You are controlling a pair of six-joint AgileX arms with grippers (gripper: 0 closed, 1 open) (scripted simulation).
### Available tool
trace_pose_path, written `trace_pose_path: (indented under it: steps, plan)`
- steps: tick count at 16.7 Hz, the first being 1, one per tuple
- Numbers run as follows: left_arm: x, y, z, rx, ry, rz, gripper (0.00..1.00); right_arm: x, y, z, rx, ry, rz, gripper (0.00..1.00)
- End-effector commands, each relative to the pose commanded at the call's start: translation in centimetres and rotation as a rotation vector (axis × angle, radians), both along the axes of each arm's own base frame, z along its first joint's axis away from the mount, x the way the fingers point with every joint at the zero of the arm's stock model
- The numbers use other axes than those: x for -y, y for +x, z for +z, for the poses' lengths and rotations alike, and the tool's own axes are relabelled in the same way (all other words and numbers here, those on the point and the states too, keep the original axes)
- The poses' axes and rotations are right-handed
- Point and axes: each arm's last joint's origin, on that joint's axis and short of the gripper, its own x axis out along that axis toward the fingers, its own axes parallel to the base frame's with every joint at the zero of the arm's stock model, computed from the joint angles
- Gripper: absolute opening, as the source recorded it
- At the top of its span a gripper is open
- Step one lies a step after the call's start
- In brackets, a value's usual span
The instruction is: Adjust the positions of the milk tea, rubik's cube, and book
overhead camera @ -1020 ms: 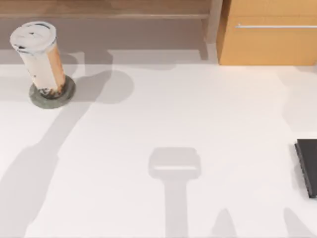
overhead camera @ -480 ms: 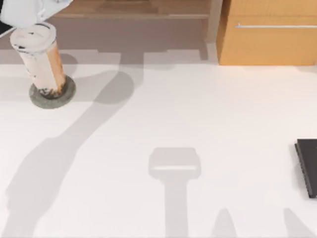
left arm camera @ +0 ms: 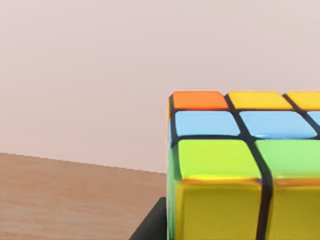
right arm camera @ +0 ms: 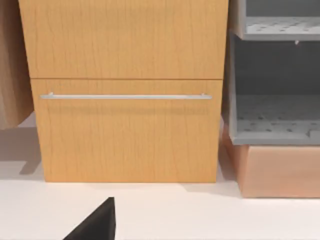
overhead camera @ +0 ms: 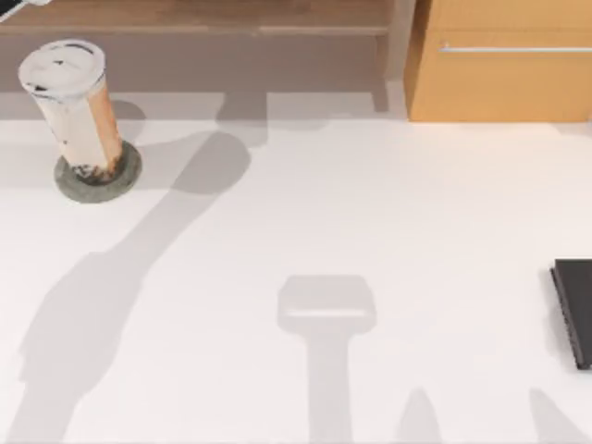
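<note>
Jaws of our left gripper: we cannot tell whether they are released or clenched. The left wrist view looks straight at the rubik's cube (left arm camera: 240,165), very close, with a wooden surface (left arm camera: 75,200) and a pale wall behind it. A sliver of our left arm (overhead camera: 11,6) sits at the top view's far left corner, beyond the table's back edge. Our right arm's wrist camera faces a wooden drawer cabinet (right arm camera: 125,90) at the table's right rear.

The milk tea (overhead camera: 74,111) stands upright on a flat grey disc (overhead camera: 120,180) at the far left of the white table (overhead camera: 324,213). A black slab (overhead camera: 575,310) lies at the right edge, well apart from the cup.

We judge the cube to be stiff and light, with glossy tiles that may slip. The best hold would be square across two opposite flat faces, near the middle row, not on a corner. The cup looks tall and likely top-heavy, perhaps with sides that give under pressure. We would take it around the mid-body and keep it upright.
</note>
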Motion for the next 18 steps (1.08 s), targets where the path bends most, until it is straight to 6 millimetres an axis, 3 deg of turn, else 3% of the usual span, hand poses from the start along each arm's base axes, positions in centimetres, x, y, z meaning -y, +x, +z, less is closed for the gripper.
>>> trace_pose_path:
  steps: [2, 4, 9, 11, 15, 18]
  plan:
    - [-0.4, 1.3, 1.7, 0.057, -0.038, 0.022, 0.0, 0.0, 0.0, 0.0, 0.0, 0.0, 0.0, 1.0]
    - [-0.5, 3.4, 1.5, 0.057, -0.029, 0.032, 0.0, 0.0, 0.0, 0.0, 0.0, 0.0, 0.0, 1.0]
    - [0.1, 8.7, -3.5, -0.124, 0.105, -0.02, 0.0, 0.0, 0.0, 0.0, 0.0, 0.0, 0.0, 1.0]
    - [0.5, 9.3, -4.5, -0.157, 0.128, -0.04, 0.0, 0.0, 0.0, 0.0, 0.0, 0.0, 0.0, 1.0]
    - [0.5, 9.3, -4.5, -0.158, 0.128, -0.04, 0.0, 0.0, 0.0, 0.0, 0.0, 0.0, 0.0, 1.0]
    - [0.5, 9.3, -4.5, -0.158, 0.128, -0.04, 0.23, 0.0, 0.0, 0.0, 0.0, 0.0, 0.0, 1.0]
